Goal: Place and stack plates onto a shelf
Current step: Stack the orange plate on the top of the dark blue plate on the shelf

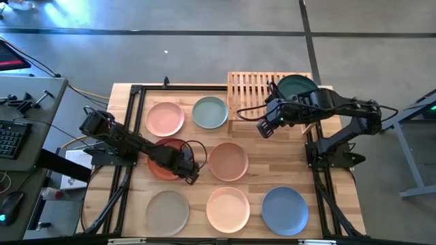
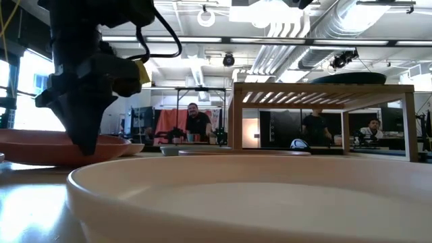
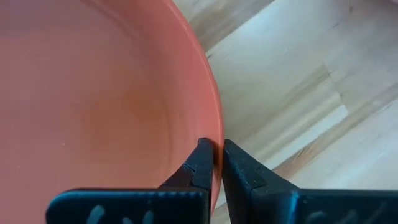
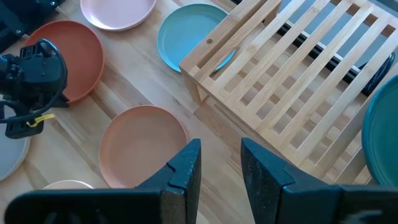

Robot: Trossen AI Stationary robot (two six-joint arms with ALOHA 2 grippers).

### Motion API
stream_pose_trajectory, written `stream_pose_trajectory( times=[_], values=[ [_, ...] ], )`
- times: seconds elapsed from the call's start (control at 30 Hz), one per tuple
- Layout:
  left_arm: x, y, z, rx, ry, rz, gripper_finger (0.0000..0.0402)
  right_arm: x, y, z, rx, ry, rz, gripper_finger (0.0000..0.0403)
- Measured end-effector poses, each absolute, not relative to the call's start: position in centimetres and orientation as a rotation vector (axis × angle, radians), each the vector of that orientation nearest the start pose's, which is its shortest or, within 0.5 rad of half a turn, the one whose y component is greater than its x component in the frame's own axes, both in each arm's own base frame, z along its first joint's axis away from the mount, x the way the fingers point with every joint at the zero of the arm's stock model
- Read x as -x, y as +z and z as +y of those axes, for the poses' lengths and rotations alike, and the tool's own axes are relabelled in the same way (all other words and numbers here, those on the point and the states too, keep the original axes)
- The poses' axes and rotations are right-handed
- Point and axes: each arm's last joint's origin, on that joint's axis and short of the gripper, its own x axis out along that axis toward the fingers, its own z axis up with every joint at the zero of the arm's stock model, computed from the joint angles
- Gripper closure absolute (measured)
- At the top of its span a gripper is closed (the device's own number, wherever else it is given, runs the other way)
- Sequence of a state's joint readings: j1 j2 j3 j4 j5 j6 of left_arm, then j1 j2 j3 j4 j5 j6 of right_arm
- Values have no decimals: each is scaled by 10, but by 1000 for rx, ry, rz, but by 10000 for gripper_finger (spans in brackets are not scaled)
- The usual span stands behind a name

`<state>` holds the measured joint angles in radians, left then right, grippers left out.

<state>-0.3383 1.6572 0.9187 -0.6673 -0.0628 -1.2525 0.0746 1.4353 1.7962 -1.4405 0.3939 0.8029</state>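
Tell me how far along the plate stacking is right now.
One dark teal plate already sits on the wooden shelf. In hand: the left claw is pinched on the rim of the rust red plate. The right claw hangs open near the shelf, empty. Six other plates lie on the table, unstacked.

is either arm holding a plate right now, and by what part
The left gripper pinches the rust red plate by its rim, one finger on each side. The right gripper holds nothing.

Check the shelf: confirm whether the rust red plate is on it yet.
No: the rust red plate lies on the tabletop with the left gripper shut on its rim; only the dark teal plate sits on the shelf.
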Motion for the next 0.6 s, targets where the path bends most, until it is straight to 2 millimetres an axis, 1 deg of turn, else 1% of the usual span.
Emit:
stream_pose_trajectory(
  times=[0.2, 0.4, 0.6],
  values=[
    [-268, 162, -103, 677, 558, 1327, 400, -237, 424, 7, -474, -676, 868, 311],
    [-271, 185, -116, 578, 469, 1382, 401, -237, 424, 8, -457, -613, 904, 311],
    [-275, 207, -128, 493, 371, 1387, 401, -238, 424, 10, -434, -533, 943, 311]
  ],
)
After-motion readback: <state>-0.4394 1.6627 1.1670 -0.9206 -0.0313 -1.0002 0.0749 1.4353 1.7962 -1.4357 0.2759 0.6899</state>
